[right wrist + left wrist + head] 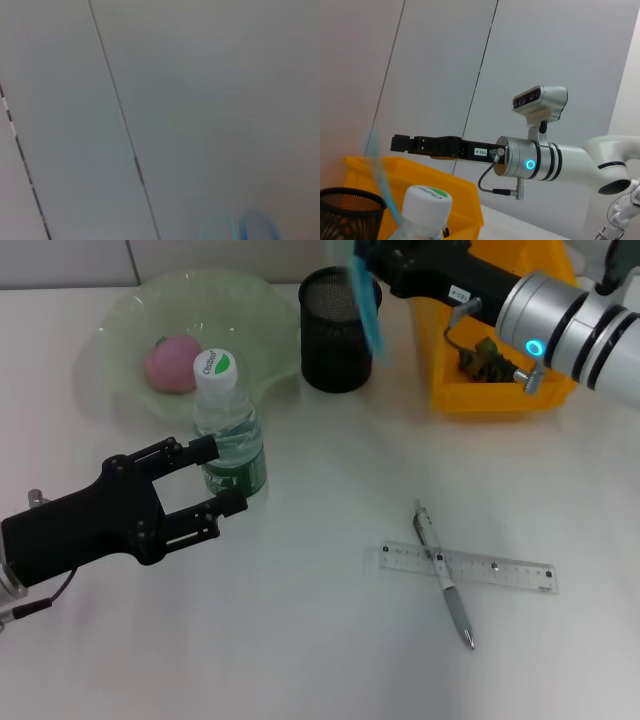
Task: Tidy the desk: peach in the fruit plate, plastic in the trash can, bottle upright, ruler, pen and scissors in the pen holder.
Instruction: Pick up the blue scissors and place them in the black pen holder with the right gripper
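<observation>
The clear bottle (230, 435) with a white cap stands upright; it also shows in the left wrist view (426, 207). My left gripper (229, 477) is open, with its fingertips short of the bottle. My right gripper (372, 255) is high over the black mesh pen holder (337, 330). Blue scissors (368, 302) hang blurred, point down, at the holder's right edge. In the left wrist view the scissors (381, 177) sit slightly apart from the right gripper (400, 143). The pink peach (172, 365) lies in the green plate (120, 315). The pen (445, 580) lies across the clear ruler (480, 568).
The yellow trash bin (500, 395) stands to the right of the pen holder, under my right arm, with crumpled plastic (487, 358) inside. The plate is right behind the bottle. The ruler and pen lie on the white desk at front right.
</observation>
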`<action>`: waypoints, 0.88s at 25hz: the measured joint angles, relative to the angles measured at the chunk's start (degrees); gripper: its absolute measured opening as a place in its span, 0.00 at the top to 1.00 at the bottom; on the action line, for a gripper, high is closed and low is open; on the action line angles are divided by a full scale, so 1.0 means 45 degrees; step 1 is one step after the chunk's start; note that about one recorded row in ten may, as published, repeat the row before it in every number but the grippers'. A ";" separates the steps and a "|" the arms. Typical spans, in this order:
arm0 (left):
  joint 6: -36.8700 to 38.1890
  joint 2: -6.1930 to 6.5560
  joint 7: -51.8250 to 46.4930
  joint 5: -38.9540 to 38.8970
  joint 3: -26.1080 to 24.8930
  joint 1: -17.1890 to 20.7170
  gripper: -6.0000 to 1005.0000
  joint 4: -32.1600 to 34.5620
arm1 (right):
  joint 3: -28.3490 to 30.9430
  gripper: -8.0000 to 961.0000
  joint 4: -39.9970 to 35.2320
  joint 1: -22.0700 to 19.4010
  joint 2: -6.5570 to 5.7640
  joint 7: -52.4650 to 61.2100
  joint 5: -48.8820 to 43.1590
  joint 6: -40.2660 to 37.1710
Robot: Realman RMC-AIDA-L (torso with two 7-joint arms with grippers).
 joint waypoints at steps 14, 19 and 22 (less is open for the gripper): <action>0.0176 -0.0022 0.0000 -0.0005 0.0002 0.0194 0.26 -0.0010 | -0.0277 0.35 -0.3148 -0.1546 -0.0295 0.3787 -0.1927 -0.1752; 0.0234 -0.0050 0.0000 -0.0004 -0.0017 0.0267 0.26 -0.0014 | -0.0130 0.31 -0.6433 -0.3227 -0.0287 0.6272 -0.3527 -0.2957; 0.0237 -0.0057 0.0000 0.0000 -0.0018 0.0283 0.26 -0.0007 | -0.0047 0.30 -0.7471 -0.3696 -0.0407 0.7168 -0.4333 -0.3860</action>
